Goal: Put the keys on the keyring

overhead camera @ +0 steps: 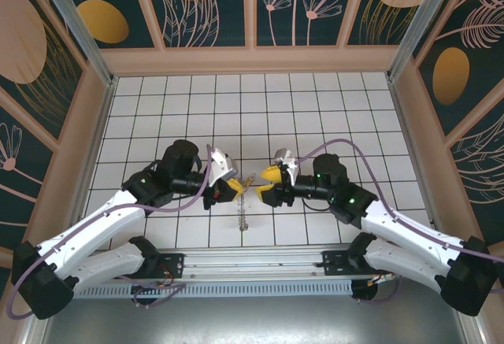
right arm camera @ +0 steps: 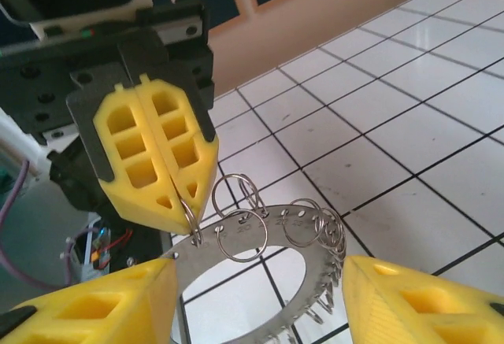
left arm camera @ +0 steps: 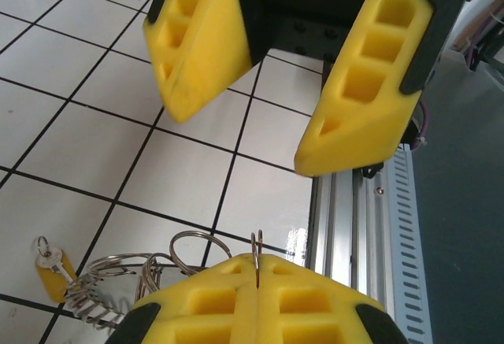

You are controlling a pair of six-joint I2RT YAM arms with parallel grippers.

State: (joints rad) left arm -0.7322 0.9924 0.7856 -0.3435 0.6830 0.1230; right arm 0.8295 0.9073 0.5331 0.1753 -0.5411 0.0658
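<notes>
The counter [overhead camera: 315, 108] is of white square tiles with dark lines; a metal rail [overhead camera: 260, 259] runs along its near edge.

Bright, even light from above casts soft shadows, with glare at the tiled floor's [left arm camera: 298, 243] near edge and slightly blurred wrist close-ups.

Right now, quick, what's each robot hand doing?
Left gripper: jaws closed, pinching the edge of the keyring.
Right gripper: jaws open, holding nothing.
</notes>
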